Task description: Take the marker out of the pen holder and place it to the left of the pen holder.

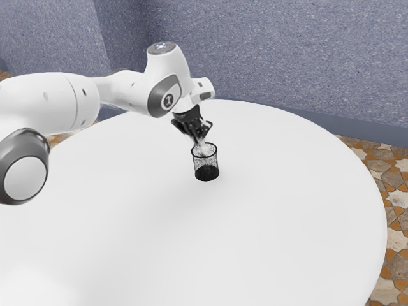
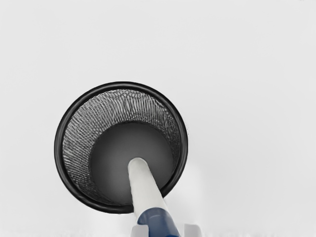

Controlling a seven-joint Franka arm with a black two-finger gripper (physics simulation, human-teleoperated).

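My gripper (image 1: 201,141) is just above the black mesh pen holder (image 1: 206,172), which stands upright on the table. A whitish piece of the marker (image 1: 203,150) shows below the gripper at the holder's mouth. In the wrist view, the marker (image 2: 146,190) has a white body and a blue section, and crosses over the rim of the pen holder (image 2: 183,148). The gripper (image 2: 165,231) is shut on the blue section, a pale fingertip against each side. Whether the marker touches the rim cannot be told.
The round white table (image 1: 280,210) surrounds the holder, its curved edge toward the exterior view's right. A speckled blue wall (image 1: 274,57) rises behind the table, and patterned floor tiles (image 1: 398,191) lie beyond the edge.
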